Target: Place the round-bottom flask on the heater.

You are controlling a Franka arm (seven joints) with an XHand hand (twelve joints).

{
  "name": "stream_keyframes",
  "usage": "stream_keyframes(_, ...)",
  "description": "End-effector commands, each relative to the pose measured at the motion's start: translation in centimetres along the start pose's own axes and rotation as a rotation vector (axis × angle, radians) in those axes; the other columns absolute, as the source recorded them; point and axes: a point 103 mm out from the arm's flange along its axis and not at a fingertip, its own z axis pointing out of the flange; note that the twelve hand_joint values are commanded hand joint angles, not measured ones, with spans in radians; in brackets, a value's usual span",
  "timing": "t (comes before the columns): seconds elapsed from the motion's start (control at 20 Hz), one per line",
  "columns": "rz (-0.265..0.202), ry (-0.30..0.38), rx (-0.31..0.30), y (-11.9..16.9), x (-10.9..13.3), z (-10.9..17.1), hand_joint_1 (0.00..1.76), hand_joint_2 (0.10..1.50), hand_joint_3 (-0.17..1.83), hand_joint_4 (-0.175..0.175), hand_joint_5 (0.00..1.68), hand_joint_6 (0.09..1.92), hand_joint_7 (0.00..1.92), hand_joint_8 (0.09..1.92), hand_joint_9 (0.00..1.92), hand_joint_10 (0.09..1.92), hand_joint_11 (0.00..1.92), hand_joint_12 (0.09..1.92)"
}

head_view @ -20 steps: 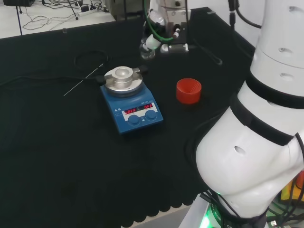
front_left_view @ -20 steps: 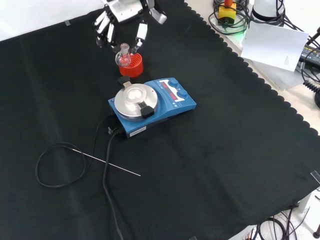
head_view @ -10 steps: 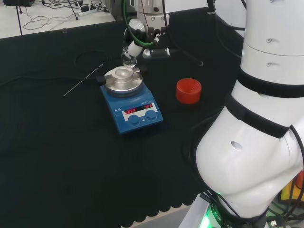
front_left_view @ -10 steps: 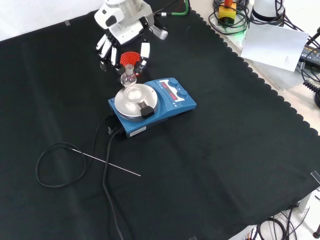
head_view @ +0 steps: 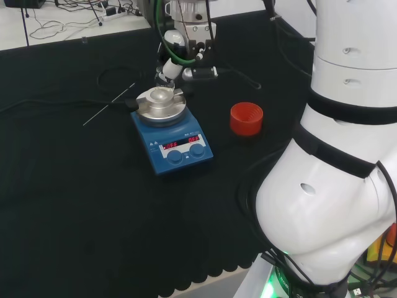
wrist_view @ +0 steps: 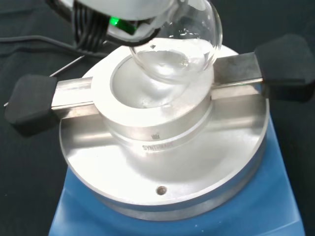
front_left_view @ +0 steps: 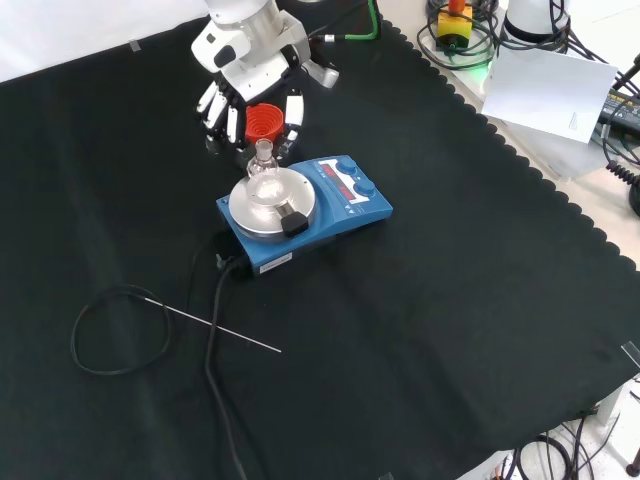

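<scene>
from the wrist the flask [wrist_view: 177,46] has its neck cut off by the picture's edge, and a blurred white part of the hand [wrist_view: 123,7] covers its upper side. whether the glass touches the heater [wrist_view: 167,147] bowl can't be told. over the arm, the flask is too small and clear to make out against the hand [head_view: 170,65].

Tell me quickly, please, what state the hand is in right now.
Hand: shut on the round-bottom flask, holding it by the neck over the heater's metal bowl.
</scene>
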Motion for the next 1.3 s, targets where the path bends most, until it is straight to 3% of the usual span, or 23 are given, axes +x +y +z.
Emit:
stream_keyframes(0.05,-0.010,0.002,0.009,0.2,0.5,0.3,1.07,0.69,0.75,0.175,1.10,1.01,0.45,0.68,0.63,0.58,0.37,1.33)
stream_keyframes(0.95,-0.015,-0.010,0.043,0.9,0.8,1.3,1.07,0.69,0.76,0.175,1.11,1.01,0.44,0.69,0.63,0.59,0.37,1.33)
stream_keyframes(1.3,-0.026,0.040,0.046,1.0,0.2,1.6,1.06,0.74,0.66,0.175,1.08,1.00,0.42,0.70,0.62,0.60,0.37,1.33)
